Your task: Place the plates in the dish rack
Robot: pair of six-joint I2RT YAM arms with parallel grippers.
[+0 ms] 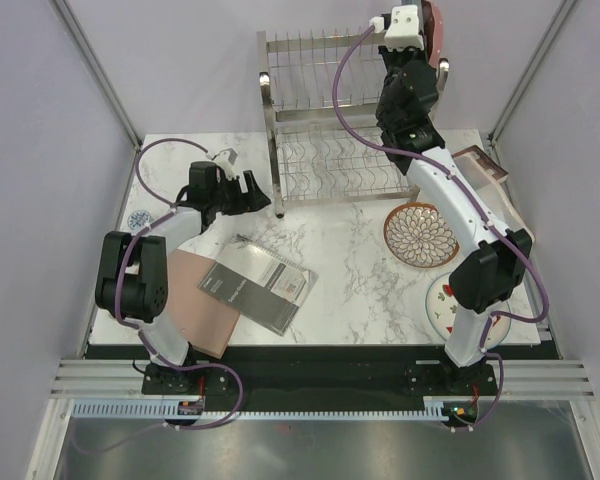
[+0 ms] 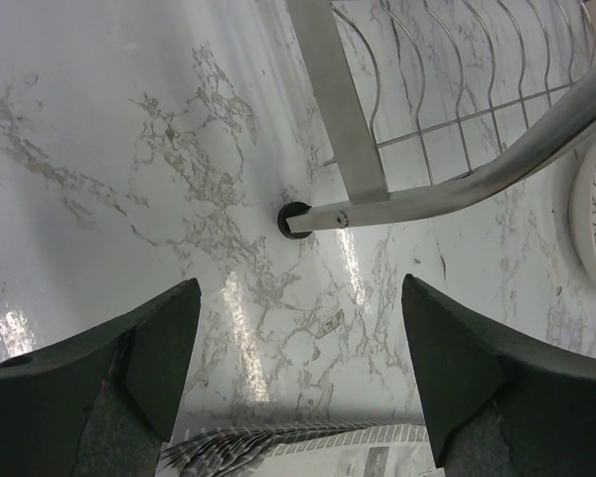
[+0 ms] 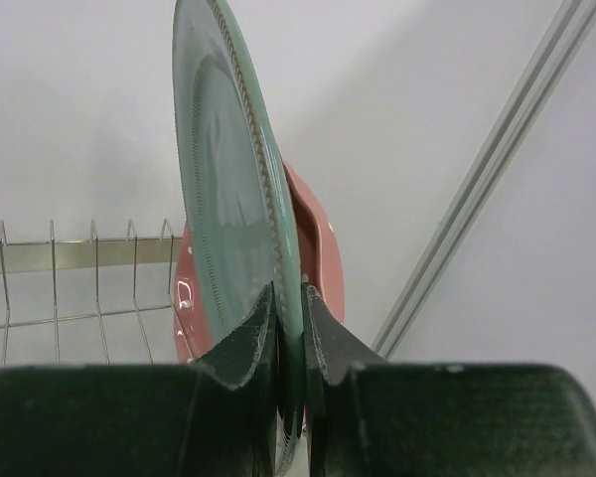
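Observation:
My right gripper [image 3: 289,293] is shut on the rim of the grey-green plate [image 3: 233,199] and holds it upright on edge. The pink plate with white dots [image 3: 318,248] stands just behind it, touching or nearly so. In the top view my right gripper [image 1: 412,50] is at the right end of the dish rack's [image 1: 320,120] upper tier, next to the pink plate [image 1: 436,30]; the green plate is hidden there. The petal-pattern plate [image 1: 421,235] and the strawberry plate [image 1: 442,305] lie flat on the table. My left gripper [image 1: 260,195] is open and empty by the rack's left front leg [image 2: 296,219].
A dark grey booklet [image 1: 257,283] lies on a brown board [image 1: 202,300] at the near left; its edge shows under my left gripper [image 2: 298,452]. A brownish box [image 1: 485,170] sits at the right edge. A small blue-patterned item [image 1: 138,219] lies at the far left.

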